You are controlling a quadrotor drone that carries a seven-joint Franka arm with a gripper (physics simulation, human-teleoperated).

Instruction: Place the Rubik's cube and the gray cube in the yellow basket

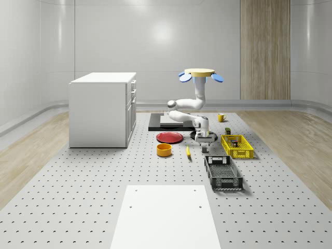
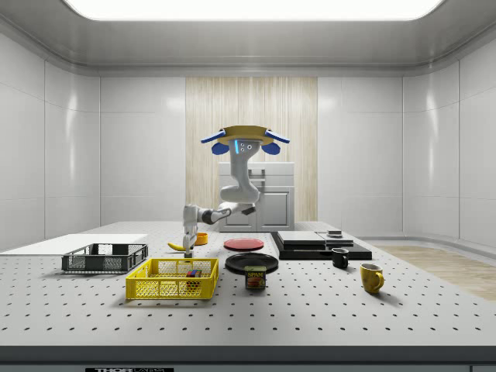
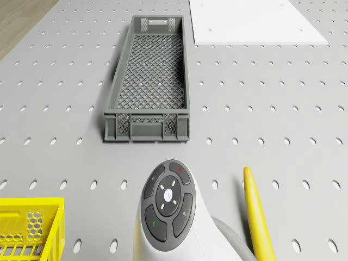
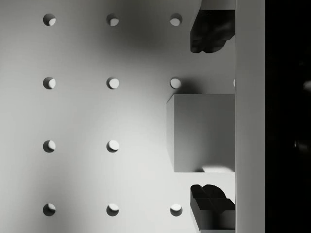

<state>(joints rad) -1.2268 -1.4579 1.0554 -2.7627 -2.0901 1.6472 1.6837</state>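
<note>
The jaws stand apart on either side of the gray cube (image 4: 201, 133), one dark fingertip (image 4: 211, 31) past one face and the other past the opposite face, neither visibly touching it — the cube rests on the perforated table (image 4: 82, 116). In the whole-scene view the gripper (image 1: 203, 139) hangs low just beside the yellow basket (image 1: 237, 147), on the side toward the red plate (image 1: 169, 137), with the arm bent down from the drone (image 1: 201, 74), which hovers well above the table behind the basket. Inside the basket a small multicoloured block, seemingly the Rubik's cube (image 2: 193, 273), lies near the far wall. A banana (image 3: 257, 215) lies beside the gripper, away from the basket — and the gray crate (image 3: 148, 81) sits near the basket's front end.
</note>
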